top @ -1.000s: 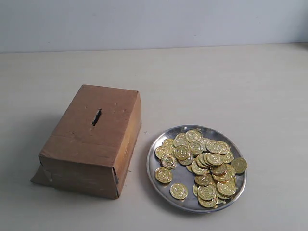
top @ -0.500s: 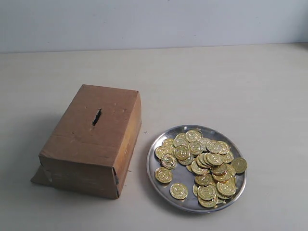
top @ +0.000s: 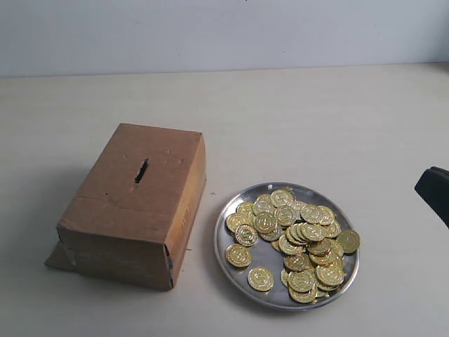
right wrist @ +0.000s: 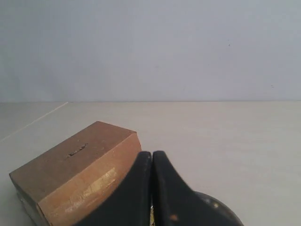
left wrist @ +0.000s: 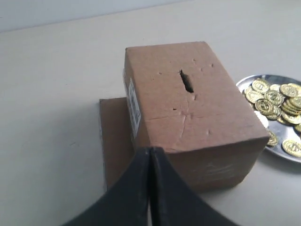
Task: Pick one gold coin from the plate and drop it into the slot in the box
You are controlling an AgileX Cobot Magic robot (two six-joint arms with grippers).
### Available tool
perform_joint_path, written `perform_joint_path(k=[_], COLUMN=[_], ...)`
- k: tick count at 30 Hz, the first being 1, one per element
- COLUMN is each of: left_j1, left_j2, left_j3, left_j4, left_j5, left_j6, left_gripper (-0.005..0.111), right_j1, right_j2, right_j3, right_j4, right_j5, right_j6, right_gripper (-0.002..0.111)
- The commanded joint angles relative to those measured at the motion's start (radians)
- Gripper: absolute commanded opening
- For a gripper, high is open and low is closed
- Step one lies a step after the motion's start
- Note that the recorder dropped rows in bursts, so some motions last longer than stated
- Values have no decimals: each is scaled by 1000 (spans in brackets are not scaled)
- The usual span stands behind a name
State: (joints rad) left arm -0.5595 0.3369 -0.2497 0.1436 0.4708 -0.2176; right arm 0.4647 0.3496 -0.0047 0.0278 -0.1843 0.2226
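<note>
The brown cardboard box (top: 137,200) stands on the left of the table, with its dark slot (top: 141,170) on the top face. To its right the silver plate (top: 226,263) holds a heap of several gold coins (top: 295,235). My right gripper (top: 429,184) shows as a black tip at the right edge, apart from the plate. In the right wrist view it (right wrist: 151,153) is shut and empty, with the box (right wrist: 70,179) and the plate's edge (right wrist: 225,214) beyond it. My left gripper (left wrist: 150,150) is shut and empty, high over the table, still well short of the box (left wrist: 188,117) and coins (left wrist: 277,96).
A flat cardboard flap (top: 59,256) sticks out from under the box at its near left corner, also seen as the flap (left wrist: 115,141) in the left wrist view. A pale wall rises behind the light table (top: 316,119).
A black tip of my right gripper has come into the exterior view at the right edge. Box, plate and coins have not moved.
</note>
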Motion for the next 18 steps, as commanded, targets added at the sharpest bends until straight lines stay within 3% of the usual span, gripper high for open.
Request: perform_joint_path(k=[1, 14, 18], left_j1=[1, 3, 73], left_j2=[-3, -3, -58], left_j3=[5, 5, 5], left_j4=[29, 32, 27], left_j5=[-69, -60, -57], left_j6=[-26, -23, -23], left_gripper=[0, 0, 0], right_j1=[1, -4, -90], right_j2=[-5, -25, -112], right_j3=[5, 5, 5], right_j4=[27, 25, 27], right_j5=[10, 14, 18], right_j6=[56, 56, 56], right_gripper=[0, 0, 0])
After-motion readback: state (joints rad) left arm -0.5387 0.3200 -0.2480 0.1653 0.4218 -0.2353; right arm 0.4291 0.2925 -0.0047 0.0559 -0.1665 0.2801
